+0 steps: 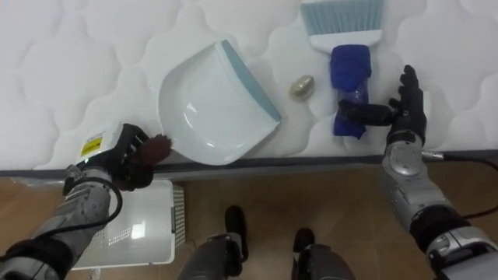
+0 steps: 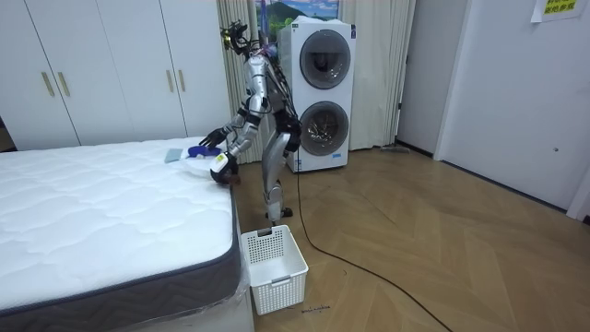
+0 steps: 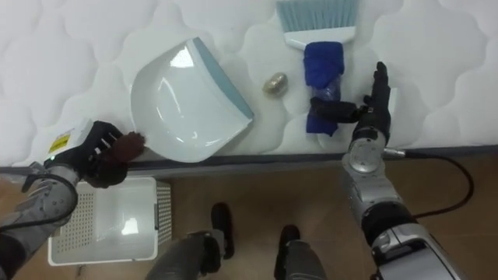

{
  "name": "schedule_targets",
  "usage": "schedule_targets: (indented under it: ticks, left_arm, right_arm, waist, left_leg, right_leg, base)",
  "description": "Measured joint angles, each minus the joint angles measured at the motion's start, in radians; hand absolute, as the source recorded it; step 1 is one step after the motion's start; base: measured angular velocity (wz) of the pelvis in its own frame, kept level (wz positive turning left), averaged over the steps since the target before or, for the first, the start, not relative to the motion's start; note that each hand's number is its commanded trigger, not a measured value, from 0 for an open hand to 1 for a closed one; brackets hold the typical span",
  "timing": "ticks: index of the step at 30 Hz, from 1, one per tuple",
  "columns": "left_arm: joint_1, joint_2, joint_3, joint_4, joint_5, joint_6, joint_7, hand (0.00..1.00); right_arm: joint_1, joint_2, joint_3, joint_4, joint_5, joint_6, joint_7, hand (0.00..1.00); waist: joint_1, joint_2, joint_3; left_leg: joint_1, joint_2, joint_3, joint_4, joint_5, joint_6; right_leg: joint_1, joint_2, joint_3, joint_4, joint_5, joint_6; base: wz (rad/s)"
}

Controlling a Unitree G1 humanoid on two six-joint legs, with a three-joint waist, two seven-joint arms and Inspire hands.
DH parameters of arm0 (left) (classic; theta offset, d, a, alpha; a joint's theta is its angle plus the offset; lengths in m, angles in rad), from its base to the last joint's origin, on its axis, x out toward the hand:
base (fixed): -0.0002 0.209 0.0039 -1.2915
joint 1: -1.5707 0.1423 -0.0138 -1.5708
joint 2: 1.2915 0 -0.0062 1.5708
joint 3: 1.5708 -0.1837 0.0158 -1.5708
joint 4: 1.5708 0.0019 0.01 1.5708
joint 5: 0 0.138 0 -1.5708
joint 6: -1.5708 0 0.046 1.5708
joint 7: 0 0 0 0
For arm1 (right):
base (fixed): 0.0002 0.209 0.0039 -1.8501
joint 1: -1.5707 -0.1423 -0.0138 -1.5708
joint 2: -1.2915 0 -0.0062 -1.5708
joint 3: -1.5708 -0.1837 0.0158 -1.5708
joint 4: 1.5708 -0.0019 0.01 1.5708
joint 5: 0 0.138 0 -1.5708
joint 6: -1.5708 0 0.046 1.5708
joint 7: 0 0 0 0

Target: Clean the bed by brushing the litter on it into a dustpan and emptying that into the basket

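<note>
White dustpan (image 1: 214,105) is laid on bed (image 1: 78,62) nr its edge, w/ a small crumpled ball (image 1: 302,85) just beside it and blue-handled brush (image 1: 350,66) further right. Dustpan's brown handle is gripped by left robot hand (image 1: 128,159), fingers curled round it. Right robot hand (image 1: 406,113) is held open, fingers straight, thumb stretched across brush handle. White basket (image 1: 148,225) is seen below bed edge.

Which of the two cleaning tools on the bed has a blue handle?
The brush, by the right hand; the dustpan beside it is white.
</note>
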Motion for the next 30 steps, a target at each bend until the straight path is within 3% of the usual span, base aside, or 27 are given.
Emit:
schedule_targets:
  ticks: [11,21,26,27,28,30]
  left_arm:
    - [-0.019,-0.007,-0.042,-0.029,-0.001,0.052,-0.002,1.0]
    - [-0.008,-0.039,-0.063,-0.025,0.0,0.073,-0.002,1.0]
    - [-0.009,-0.049,-0.063,-0.025,0.001,0.073,-0.002,1.0]
    - [-0.01,-0.049,-0.063,-0.025,0.001,0.073,-0.002,1.0]
    - [-0.009,-0.05,-0.063,-0.025,0.004,0.073,-0.001,1.0]
    - [-0.008,-0.055,-0.063,-0.025,0.011,0.076,0.004,1.0]
  right_arm:
    - [-0.029,0.004,0.05,0.006,0.005,0.041,-0.006,0.0]
    - [-0.029,0.006,0.081,0.033,-0.001,0.041,-0.018,0.0]
    - [-0.029,0.01,0.081,0.033,-0.035,0.04,-0.047,0.03]
    - [-0.029,0.01,0.081,0.033,-0.037,0.04,-0.051,0.93]
    - [-0.029,0.013,0.079,0.034,-0.06,0.041,-0.059,1.0]
    - [-0.029,0.016,0.079,0.04,-0.107,0.044,-0.072,1.0]
  waist:
    - [0.015,0.0,0.0004]
    - [0.037,0.003,0.0017]
    - [0.038,0.003,0.0021]
    - [0.038,0.004,0.0025]
    - [0.04,0.005,0.0029]
    - [0.041,0.006,0.0035]
  left_leg:
    - [-0.021,0.009,-0.001,0.034,-0.01,0.0]
    - [-0.044,0.006,-0.027,0.069,-0.022,-0.004]
    - [-0.05,-0.007,-0.03,0.073,-0.021,-0.006]
    - [-0.05,-0.007,-0.03,0.075,-0.021,-0.006]
    - [-0.052,-0.006,-0.031,0.077,-0.023,-0.008]
    - [-0.056,-0.005,-0.034,0.081,-0.023,-0.008]
  right_leg:
    - [-0.021,-0.001,-0.006,0.032,-0.01,-0.008]
    - [-0.028,0.005,-0.02,0.055,-0.023,-0.012]
    - [-0.043,-0.009,-0.019,0.084,-0.039,-0.015]
    - [-0.044,-0.009,-0.018,0.086,-0.04,-0.014]
    - [-0.045,-0.009,-0.019,0.086,-0.04,-0.015]
    - [-0.046,-0.01,-0.024,0.086,-0.041,-0.016]
  base:
    - [-0.01]
    - [0.05]
    - [0.05]
    - [0.0]
    - [0.0]
    - [0.02]
